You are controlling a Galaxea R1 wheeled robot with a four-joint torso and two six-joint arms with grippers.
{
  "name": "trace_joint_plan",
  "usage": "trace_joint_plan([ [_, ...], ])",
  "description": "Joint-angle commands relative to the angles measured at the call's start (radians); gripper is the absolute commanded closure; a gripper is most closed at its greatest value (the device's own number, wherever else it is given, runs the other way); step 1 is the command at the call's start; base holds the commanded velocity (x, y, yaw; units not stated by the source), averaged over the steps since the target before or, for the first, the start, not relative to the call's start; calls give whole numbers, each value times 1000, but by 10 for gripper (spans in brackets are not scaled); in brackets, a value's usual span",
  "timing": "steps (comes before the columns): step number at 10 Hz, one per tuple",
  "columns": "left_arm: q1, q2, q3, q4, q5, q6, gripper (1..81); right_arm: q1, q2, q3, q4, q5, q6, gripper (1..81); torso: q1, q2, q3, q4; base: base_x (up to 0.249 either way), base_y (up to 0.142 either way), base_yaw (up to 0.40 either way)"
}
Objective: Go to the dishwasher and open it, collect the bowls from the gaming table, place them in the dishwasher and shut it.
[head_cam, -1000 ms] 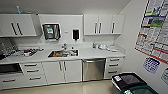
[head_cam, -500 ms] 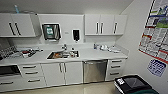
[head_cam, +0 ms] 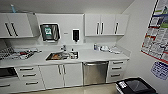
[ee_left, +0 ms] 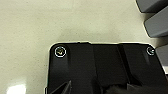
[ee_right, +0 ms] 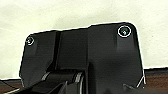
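Both grippers hang low over the pale floor (ee_left: 37, 30), and I cannot tell their grip. Far ahead, the dishwasher (head_cam: 95, 73) stands shut under the counter (head_cam: 100, 55). Driving in crooked could bump the bin (head_cam: 136, 86) beside it.

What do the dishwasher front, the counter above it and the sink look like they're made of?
The dishwasher front looks like brushed metal, probably stainless steel: silver-grey with a soft vertical sheen, unlike the white cabinet doors beside it. The counter looks like smooth white laminate or solid surface; which one is unclear. The sink seems to be metal, with a dull reflective basin.
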Motion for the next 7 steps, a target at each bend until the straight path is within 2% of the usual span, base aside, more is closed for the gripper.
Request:
trace_joint_plan([
  [1,-48,-3,-5,-1,38,-3,10,57,4,2,7,-52,0,10,0,0,0,0,133,0,0],
  [6,-48,-4,-5,-1,38,-3,10,54,2,3,7,-52,0,10,0,0,0,0,134,0,0],
  [7,-48,-4,-5,-1,38,-3,10,55,4,5,7,-52,-2,10,0,0,0,0,135,64,0],
])
